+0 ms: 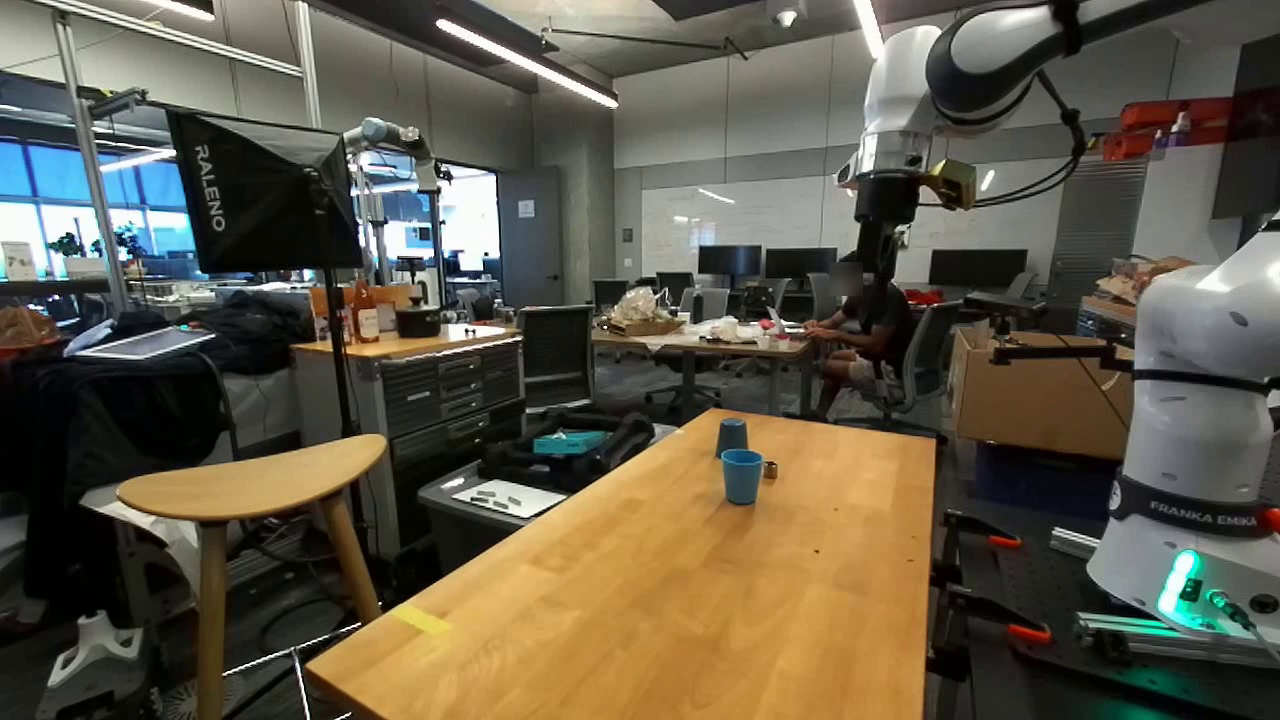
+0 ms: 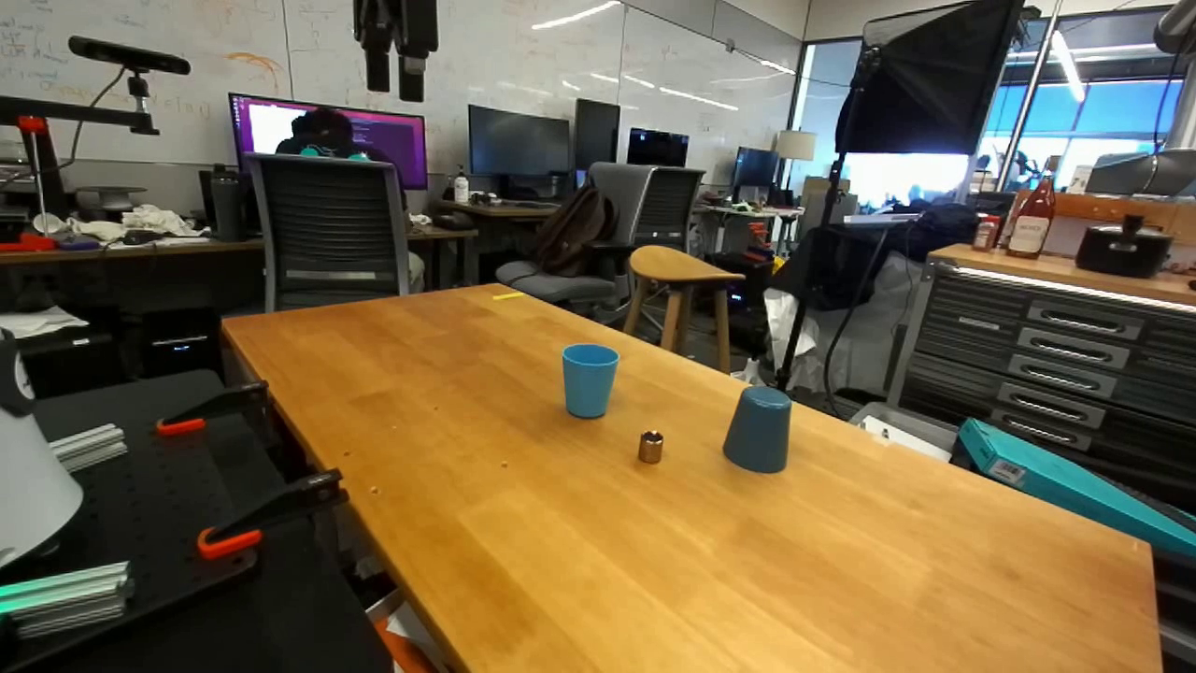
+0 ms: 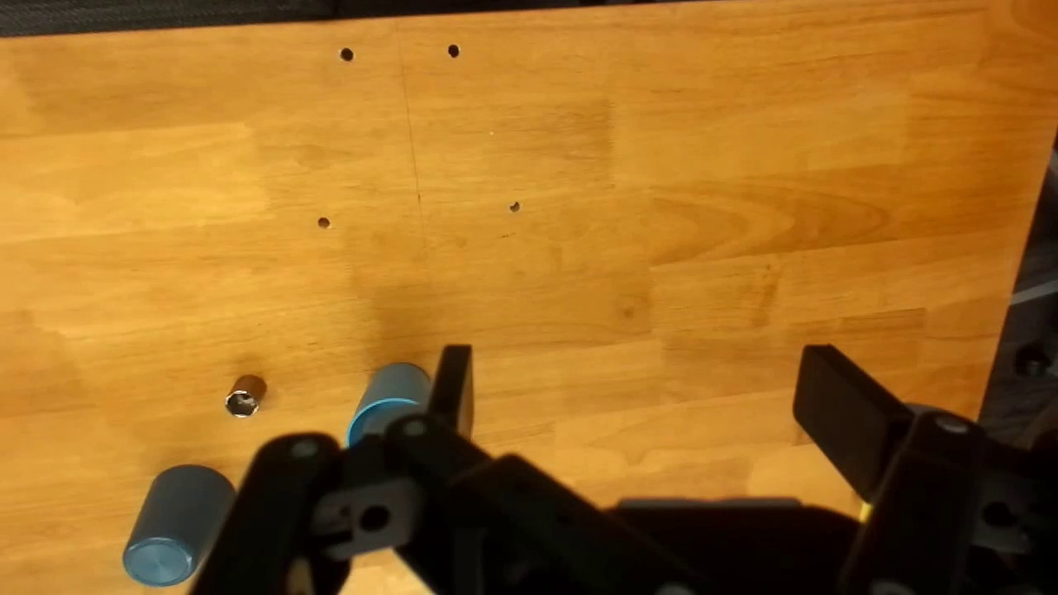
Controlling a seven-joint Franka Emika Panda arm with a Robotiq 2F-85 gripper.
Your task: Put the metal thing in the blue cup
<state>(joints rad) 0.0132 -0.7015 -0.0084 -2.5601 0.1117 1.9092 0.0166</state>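
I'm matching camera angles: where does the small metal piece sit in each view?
In an exterior view: the metal piece, right of center, just right of the open blue cup.
In an exterior view: the metal piece, lower half, near center, horizontally between the open blue cup and upturned darker cup.
In the wrist view: the metal piece, lower left, left of the open blue cup.
Shared landmark: the open blue cup.

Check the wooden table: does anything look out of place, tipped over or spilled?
The slate-blue cup looks odd: it stands upside down, base up, while the brighter blue cup stands mouth up. The wrist view also shows what look like small holes in the tabletop. Nothing looks spilled or toppled.
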